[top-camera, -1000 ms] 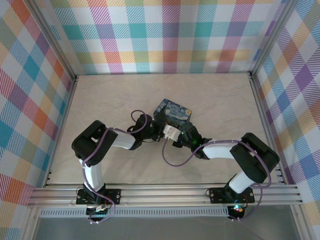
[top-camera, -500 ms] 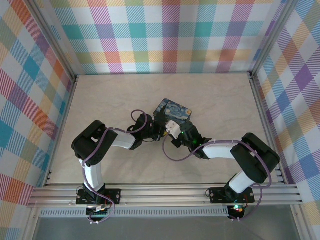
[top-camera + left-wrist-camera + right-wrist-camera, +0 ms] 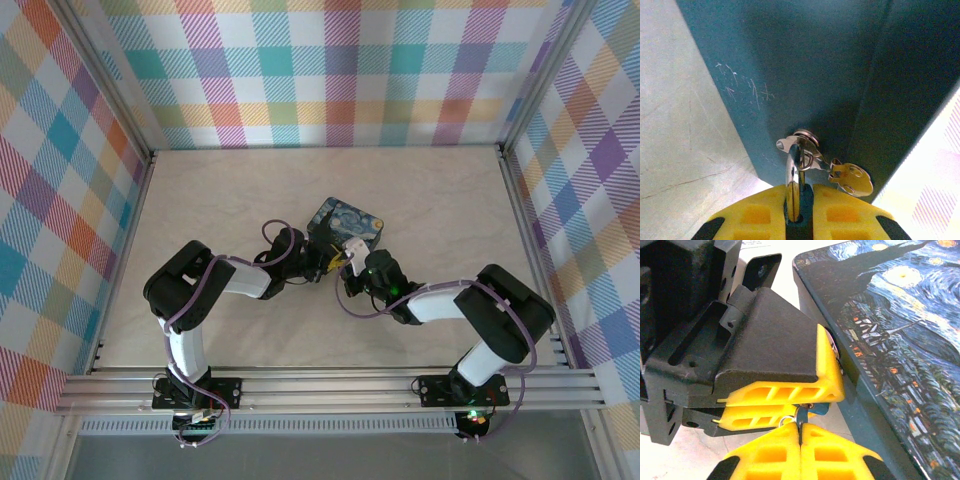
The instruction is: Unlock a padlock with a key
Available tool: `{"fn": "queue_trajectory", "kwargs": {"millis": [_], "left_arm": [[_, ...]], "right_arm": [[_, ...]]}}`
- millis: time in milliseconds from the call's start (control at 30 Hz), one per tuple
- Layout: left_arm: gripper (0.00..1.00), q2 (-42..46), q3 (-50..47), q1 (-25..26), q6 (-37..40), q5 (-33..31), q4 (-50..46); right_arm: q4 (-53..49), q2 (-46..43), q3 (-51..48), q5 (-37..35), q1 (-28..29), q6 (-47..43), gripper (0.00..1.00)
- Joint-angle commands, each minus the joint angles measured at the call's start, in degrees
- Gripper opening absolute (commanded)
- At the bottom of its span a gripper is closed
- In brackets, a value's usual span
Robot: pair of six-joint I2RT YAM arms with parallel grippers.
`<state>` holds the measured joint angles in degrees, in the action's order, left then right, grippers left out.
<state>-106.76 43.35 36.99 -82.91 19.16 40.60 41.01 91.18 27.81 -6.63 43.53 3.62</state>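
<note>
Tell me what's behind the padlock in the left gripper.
The painting-print box's dark teal side wall, scratched, and a small metal fitting on it. Yellow fingers of the left gripper hide part of the padlock.

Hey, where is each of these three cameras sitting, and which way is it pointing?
Top external: above and behind the robot, looking down on the table; left arm and right arm show.
Left wrist: low, facing the box's side; left fingers shut on the padlock.
Right wrist: facing the box's lid; right fingers shut on the key.
Both wrist views share the box and left fingers.
</note>
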Motion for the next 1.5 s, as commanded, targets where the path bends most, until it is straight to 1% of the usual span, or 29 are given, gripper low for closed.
{"fn": "queue_trajectory", "kwargs": {"millis": [0, 167, 300, 500, 667, 800, 833, 900, 1033, 1167, 1200, 1233, 1367, 1467], "left_arm": [[0.00, -0.6, 0.0, 0.2, 0.1, -0.2, 0.1], [0.00, -0.5, 0.0, 0.2, 0.5, -0.4, 0.1], [0.03, -0.3, 0.2, 0.1, 1.0, -0.6, -0.4], [0.08, 1.3, 0.6, 0.1, 3.1, -1.3, -3.6], [0.08, 1.7, 0.7, 0.1, 3.4, -1.5, -4.1], [0.08, 1.8, 0.5, 0.0, 3.4, -1.4, -4.0], [0.08, 1.8, 0.6, -0.1, 3.4, -1.4, -4.1], [0.08, 1.7, 0.7, 0.0, 3.4, -1.4, -4.1], [0.08, 1.6, 0.7, 0.0, 3.2, -1.2, -4.0], [0.08, 1.6, 0.9, 0.0, 3.1, -1.1, -4.0], [0.08, 1.6, 1.0, 0.0, 3.0, -1.1, -4.1], [0.08, 1.7, 1.0, 0.0, 2.9, -1.1, -4.2], [0.07, 2.1, 1.0, 0.0, 3.0, -1.1, -5.0], [0.07, 2.1, 1.0, 0.0, 3.0, -1.0, -5.2]], "right_arm": [[4.8, 0.7, -0.1, 1.3, 0.1, 4.3, 0.00], [3.8, 1.1, 0.1, 0.0, 0.1, 5.2, 0.00], [3.1, 1.2, 0.2, -0.2, 0.1, 5.5, 0.00], [2.0, 1.0, 0.2, -1.1, 0.1, 6.2, 0.00], [2.1, 0.9, -0.2, -0.9, 0.1, 6.0, 0.00], [3.4, -0.6, -1.9, -2.4, 0.0, 4.3, 0.00], [3.4, -1.2, -2.3, -2.5, 0.1, 3.5, 0.01], [3.7, -2.3, -3.1, -2.8, 0.1, 2.3, 0.11], [4.5, -4.5, -4.6, -2.3, 0.1, -1.8, 0.24], [5.8, -5.2, -5.4, 0.0, 0.1, -7.8, 0.29], [6.9, -5.0, -5.8, 0.1, 0.4, -8.8, 0.31], [7.7, -4.9, -6.0, 0.0, 0.6, -12.3, 0.32], [8.4, -3.7, -5.5, -0.5, 1.2, -19.5, 0.41], [8.2, -2.4, -4.5, -1.6, 1.3, -23.4, 0.42]]}}
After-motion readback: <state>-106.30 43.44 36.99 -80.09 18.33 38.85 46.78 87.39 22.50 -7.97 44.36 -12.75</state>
